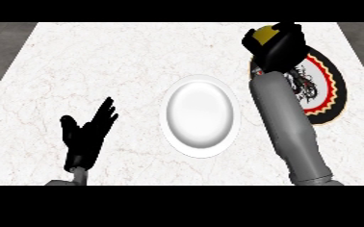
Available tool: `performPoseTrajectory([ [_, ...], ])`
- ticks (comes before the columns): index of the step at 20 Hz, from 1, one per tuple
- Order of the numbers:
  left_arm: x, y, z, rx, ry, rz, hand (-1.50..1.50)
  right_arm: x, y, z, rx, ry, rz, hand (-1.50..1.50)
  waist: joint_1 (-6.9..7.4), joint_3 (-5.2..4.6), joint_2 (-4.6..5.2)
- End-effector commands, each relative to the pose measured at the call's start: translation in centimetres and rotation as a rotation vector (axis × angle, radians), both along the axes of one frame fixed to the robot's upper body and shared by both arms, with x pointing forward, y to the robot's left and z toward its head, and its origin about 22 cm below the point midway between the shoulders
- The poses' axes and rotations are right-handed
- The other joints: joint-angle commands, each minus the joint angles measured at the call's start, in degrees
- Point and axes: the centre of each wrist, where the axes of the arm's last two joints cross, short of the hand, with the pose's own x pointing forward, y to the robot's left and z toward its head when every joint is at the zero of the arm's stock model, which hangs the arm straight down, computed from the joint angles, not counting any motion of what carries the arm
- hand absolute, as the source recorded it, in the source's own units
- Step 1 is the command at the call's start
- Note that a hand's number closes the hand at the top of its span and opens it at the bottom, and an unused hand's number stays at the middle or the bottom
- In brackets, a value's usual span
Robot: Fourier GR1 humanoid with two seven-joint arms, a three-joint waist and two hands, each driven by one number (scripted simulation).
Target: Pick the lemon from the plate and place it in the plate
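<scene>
Task stage: pick-up. The right hand (279,48) is curled round the yellow lemon (265,34), of which only the top shows between the black fingers. Hand and lemon sit over the far edge of the patterned plate (328,89), with its dark-figured white centre and red-and-yellow rim. The grasp appears made. Carrying the lemon across and releasing it are not yet done, and the white plate (201,115) at mid-counter holds nothing. The right forearm (288,125) reaches up the view's right side, crossing the patterned plate's near-left part. The left hand (86,133) rests open at lower left, fingers up, on the marble counter (107,62).
</scene>
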Motion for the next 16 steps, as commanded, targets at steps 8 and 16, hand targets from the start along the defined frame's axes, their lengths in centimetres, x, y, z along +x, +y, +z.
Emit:
performPoseTrajectory([
  [8,0.7,-0.6,-0.6,-0.011,0.024,-0.010,0.00,-1.3,-9.8,-2.9,0.137,-0.168,-0.254,1.50,0.04,-0.07,0.39],
  [16,0.1,0.1,0.2,0.010,0.020,-0.015,0.00,-2.6,-15.6,-6.0,0.299,-0.058,-0.374,1.50,0.67,0.07,0.42],
])
